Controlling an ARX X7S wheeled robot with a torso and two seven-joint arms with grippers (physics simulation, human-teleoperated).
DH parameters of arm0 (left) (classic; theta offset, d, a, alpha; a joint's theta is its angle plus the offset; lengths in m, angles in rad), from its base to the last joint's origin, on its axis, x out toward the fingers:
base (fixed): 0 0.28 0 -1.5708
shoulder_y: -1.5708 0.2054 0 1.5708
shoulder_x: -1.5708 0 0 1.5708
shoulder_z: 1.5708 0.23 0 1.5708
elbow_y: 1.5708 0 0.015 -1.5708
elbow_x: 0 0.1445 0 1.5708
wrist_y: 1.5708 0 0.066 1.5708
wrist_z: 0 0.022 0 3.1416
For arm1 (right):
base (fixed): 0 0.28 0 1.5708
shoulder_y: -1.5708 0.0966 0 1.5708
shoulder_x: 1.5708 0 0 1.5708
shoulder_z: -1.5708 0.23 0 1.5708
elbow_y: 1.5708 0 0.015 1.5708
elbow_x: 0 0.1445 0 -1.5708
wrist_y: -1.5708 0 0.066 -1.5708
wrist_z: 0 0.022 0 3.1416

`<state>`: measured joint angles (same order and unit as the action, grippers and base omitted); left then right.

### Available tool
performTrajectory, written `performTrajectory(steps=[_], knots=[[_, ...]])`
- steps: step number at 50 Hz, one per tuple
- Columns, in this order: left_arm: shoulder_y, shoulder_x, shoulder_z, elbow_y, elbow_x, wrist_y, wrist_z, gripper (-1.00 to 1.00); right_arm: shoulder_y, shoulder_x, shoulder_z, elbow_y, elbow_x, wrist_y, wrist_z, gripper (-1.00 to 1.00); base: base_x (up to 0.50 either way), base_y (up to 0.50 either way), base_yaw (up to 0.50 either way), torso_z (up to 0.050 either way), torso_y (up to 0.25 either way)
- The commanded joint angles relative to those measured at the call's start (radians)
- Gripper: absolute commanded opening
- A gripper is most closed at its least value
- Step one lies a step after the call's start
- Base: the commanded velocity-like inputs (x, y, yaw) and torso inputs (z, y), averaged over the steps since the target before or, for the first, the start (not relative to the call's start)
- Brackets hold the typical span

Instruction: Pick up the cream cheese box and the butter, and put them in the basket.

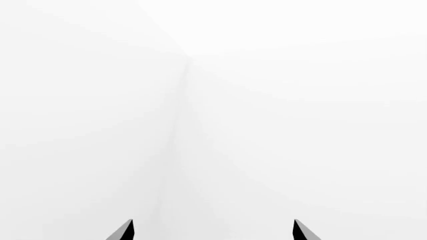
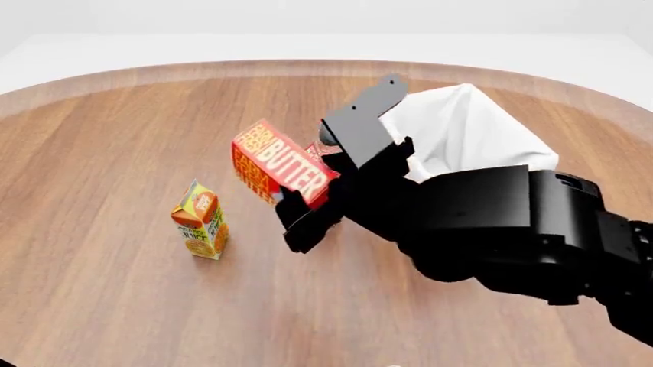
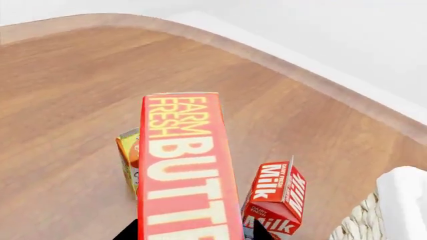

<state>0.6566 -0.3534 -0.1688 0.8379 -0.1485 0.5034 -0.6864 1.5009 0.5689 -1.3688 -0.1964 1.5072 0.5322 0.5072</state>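
One item lifted: butter (image 2: 281,163) gripped in right hand (image 2: 306,218), above counter (image 2: 102,290), left of basket (image 2: 464,130).
Left hand (image 1: 213,231): spread, empty.
Cream cheese box: unseen.
Left: both drops.

Light was bright, even and soft. The table (image 2: 102,290) showed only faint shadows. The left wrist view was washed out white.
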Motion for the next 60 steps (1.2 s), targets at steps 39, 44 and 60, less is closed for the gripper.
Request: performTrajectory(steps=[39, 44, 60], knots=[[-0.002, 0.004, 0.009, 0.042, 0.013, -0.04, -0.007, 1.0, 0.184, 0.076, 0.205, 0.319, 0.121, -0.003, 0.177, -1.0, 0.0, 0.0, 0.0, 0.0, 0.001], [-0.004, 0.0, 0.004, 0.026, 0.005, -0.026, -0.005, 1.0, 0.18, 0.076, 0.207, 0.345, 0.116, -0.009, 0.185, -1.0, 0.0, 0.0, 0.0, 0.0, 0.0], [-0.003, 0.0, 0.001, 0.017, 0.002, -0.016, -0.004, 1.0, 0.154, 0.082, 0.212, 0.438, 0.099, -0.041, 0.229, -1.0, 0.0, 0.0, 0.0, 0.001, 0.002]])
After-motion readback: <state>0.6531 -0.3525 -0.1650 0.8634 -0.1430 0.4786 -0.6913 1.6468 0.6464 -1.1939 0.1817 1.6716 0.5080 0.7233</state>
